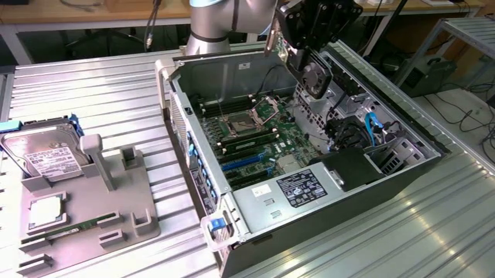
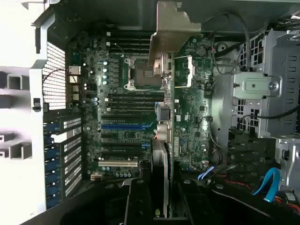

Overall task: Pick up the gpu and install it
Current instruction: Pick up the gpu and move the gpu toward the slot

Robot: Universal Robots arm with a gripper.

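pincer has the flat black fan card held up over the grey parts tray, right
No, not the grey parts tray: the exterior view shows the pincer holding the flat black fan card above the open black computer case.

Your gripper sits above the open computer case, with the gpu clamped between its fingers and hanging straight down beneath it. Under the gripper, the motherboard lies flat on the case floor. The case rests on the desk. Well apart from the gripper, toward the exterior view's left, a tray lies on the desk beside the case, with a hard drive standing in it and a RAM stick lying in it.
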